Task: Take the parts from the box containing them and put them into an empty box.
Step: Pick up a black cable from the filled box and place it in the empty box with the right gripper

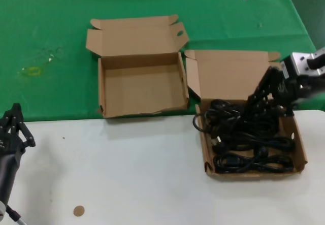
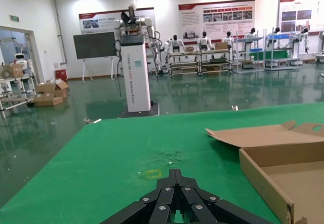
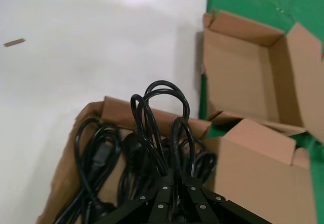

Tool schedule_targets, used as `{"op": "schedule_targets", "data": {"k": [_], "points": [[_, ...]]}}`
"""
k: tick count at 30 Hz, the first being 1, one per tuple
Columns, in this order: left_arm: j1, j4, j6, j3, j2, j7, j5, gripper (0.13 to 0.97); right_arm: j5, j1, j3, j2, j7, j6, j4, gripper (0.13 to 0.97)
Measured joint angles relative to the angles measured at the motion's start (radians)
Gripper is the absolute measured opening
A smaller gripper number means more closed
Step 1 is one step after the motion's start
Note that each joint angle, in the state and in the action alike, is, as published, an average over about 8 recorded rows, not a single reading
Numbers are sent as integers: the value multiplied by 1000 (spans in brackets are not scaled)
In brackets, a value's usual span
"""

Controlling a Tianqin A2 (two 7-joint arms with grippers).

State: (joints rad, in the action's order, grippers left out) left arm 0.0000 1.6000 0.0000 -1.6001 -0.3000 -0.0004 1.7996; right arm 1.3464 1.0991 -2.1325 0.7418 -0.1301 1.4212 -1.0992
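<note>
Right jaws (image 3: 173, 199) grip cord loops (image 3: 161, 128); plugs visible.

We see two plain brown cardboard boxes: the empty box (image 1: 139, 77) shows bare brown inside, and the full box (image 1: 238, 90) holds glossy black power cords (image 1: 249, 138). The table (image 1: 127, 169) is white along its near edge and covered by green cloth (image 1: 51, 42) toward its far edge, with a yellowish smear (image 1: 31, 71) near the far left corner. Both the right hand (image 1: 261, 100) and the left hand (image 1: 12, 123) are black.
</note>
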Motion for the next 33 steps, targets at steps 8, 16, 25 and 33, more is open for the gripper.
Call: {"op": "schedule_targets", "data": {"k": [8, 16, 25, 33], "points": [[0, 0, 0, 0, 0, 0, 0, 144, -17, 88, -7, -65, 9, -16, 55, 166], [0, 0, 0, 0, 0, 0, 0, 144, -47, 165, -30, -175, 27, -64, 136, 166], [0, 0, 0, 0, 0, 0, 0, 144, -80, 204, -64, -339, 45, -169, 242, 165], [0, 0, 0, 0, 0, 0, 0, 144, -102, 229, -89, -467, 45, -255, 343, 165]]}}
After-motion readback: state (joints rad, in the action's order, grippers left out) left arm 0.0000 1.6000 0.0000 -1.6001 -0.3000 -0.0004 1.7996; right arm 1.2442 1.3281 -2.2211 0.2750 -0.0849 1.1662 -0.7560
